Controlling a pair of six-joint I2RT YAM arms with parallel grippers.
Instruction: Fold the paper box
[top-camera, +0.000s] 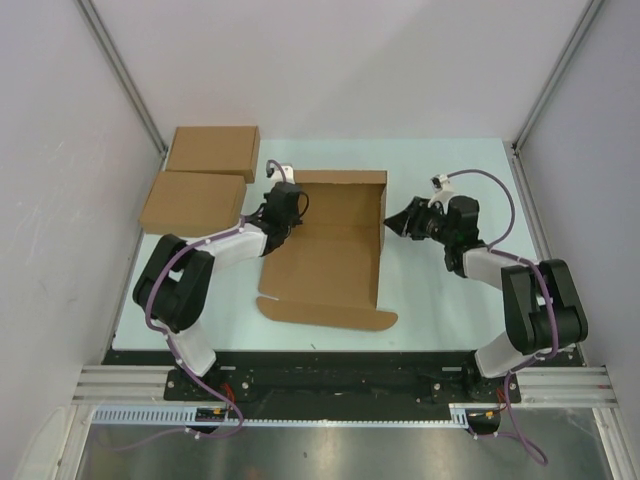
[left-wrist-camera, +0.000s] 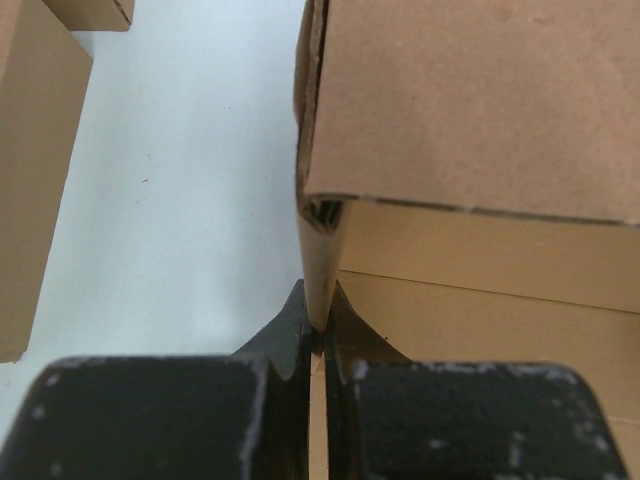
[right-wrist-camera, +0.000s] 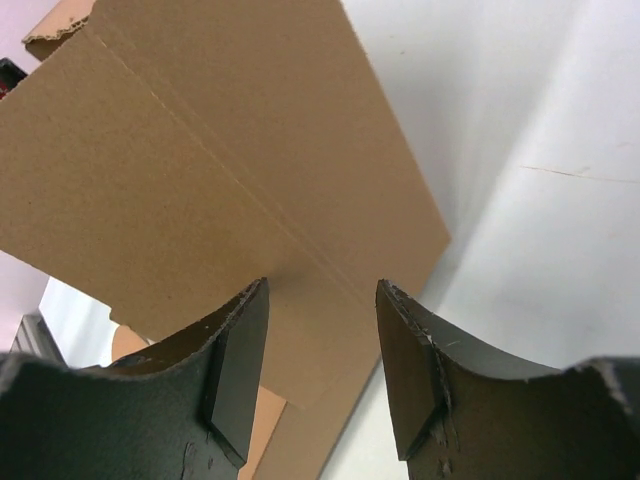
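The paper box (top-camera: 330, 255) lies half formed in the middle of the table, its back and right walls standing and its front flap (top-camera: 330, 313) flat. My left gripper (top-camera: 277, 232) is at the box's left side, shut on the thin edge of the left wall. In the left wrist view that gripper (left-wrist-camera: 318, 325) pinches the wall edge below the box corner (left-wrist-camera: 480, 100). My right gripper (top-camera: 391, 222) stands open just right of the upright right wall. In the right wrist view the gripper (right-wrist-camera: 322, 290) faces the wall's outer face (right-wrist-camera: 230, 170) with nothing between its fingers (right-wrist-camera: 238, 370).
Two made-up brown boxes sit at the back left, one (top-camera: 212, 150) behind the other (top-camera: 195, 202); the nearer one (left-wrist-camera: 30, 180) shows left of my left gripper. Grey walls and metal posts enclose the pale table (top-camera: 440, 300).
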